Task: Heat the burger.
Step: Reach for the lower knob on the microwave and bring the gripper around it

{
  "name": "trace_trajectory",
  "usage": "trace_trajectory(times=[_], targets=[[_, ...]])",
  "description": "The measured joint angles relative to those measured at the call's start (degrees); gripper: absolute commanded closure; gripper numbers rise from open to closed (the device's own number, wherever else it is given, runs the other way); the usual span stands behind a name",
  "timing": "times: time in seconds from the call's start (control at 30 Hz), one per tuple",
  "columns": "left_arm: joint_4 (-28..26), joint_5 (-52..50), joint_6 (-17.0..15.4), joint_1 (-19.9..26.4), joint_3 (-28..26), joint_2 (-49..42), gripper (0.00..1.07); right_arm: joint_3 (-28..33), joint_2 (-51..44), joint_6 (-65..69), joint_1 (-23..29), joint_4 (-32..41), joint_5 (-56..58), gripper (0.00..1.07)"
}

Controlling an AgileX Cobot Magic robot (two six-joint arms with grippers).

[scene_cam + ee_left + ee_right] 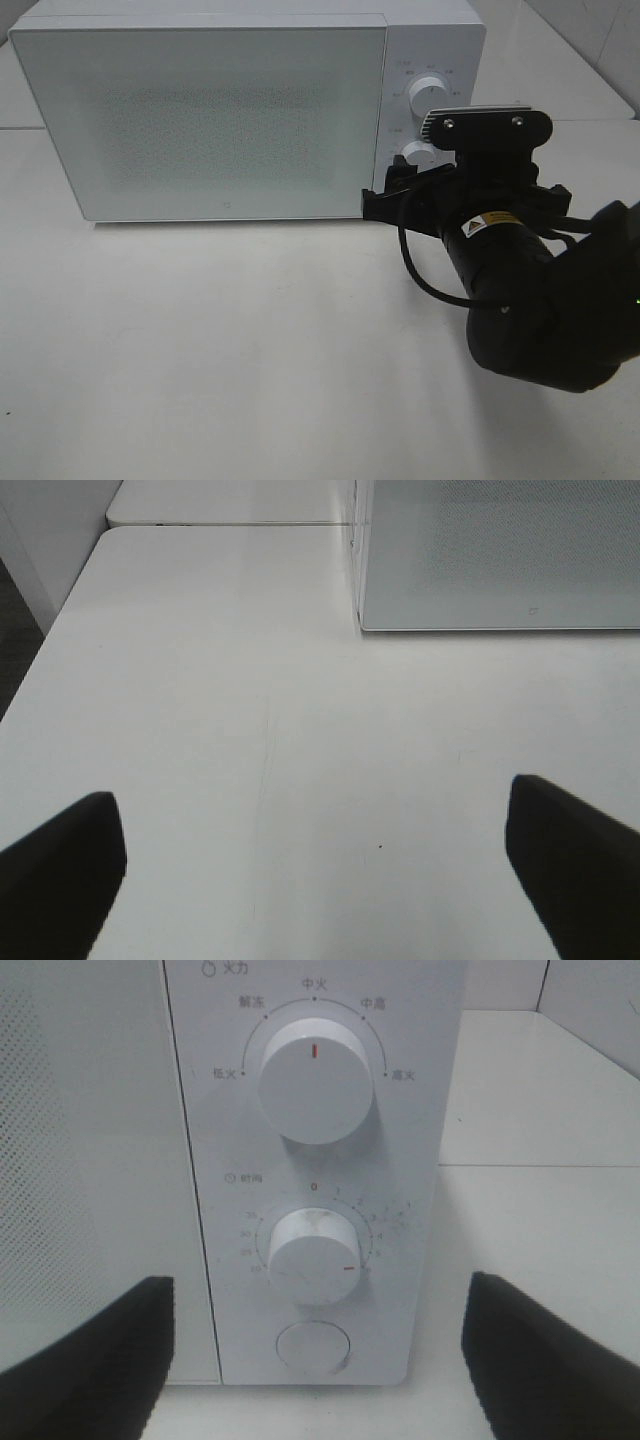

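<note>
Two dark fingers (90,1360) of the right gripper (315,1290) stand wide apart and hold nothing. Straight ahead of them, between the two, is the timer knob (315,1255), and neither finger touches it. Its red mark points away from the zero printed over it. Just beyond that knob is the power knob (314,1080), and on the nearer side a round button (313,1348). All three sit on the white microwave (200,110), whose door (200,190) is shut.

The left gripper (310,810) is likewise spread fully and empty over the bare table (250,730), with the microwave's corner well ahead of it.

No view shows the burger. It may lie behind the shut door, but the dotted panel gives nothing away.

My guess is that it will be light, soft and loosely stacked, so the layers may slide. A gentle, wide hold low on the bun's sides would suit it, without squeezing.
</note>
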Motion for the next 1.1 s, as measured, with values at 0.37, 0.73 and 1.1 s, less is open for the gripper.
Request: trace_trajectory(times=[0.37, 0.73, 1.1], targets=[[0.0, 0.0, 0.0, 0.0, 0.0, 0.0, 0.09, -5.56, 5.9, 0.29, -4.01, -4.01, 0.0, 0.31], [0.0, 0.0, 0.0, 0.0, 0.0, 0.0, 0.09, -9.91, 9.85, 1.66, -6.25, -7.39, -0.06, 0.31], [0.0, 0.0, 0.0, 0.0, 0.0, 0.0, 0.09, -12.78, 13.87, 2.23, -8.48, -7.85, 0.0, 0.31]])
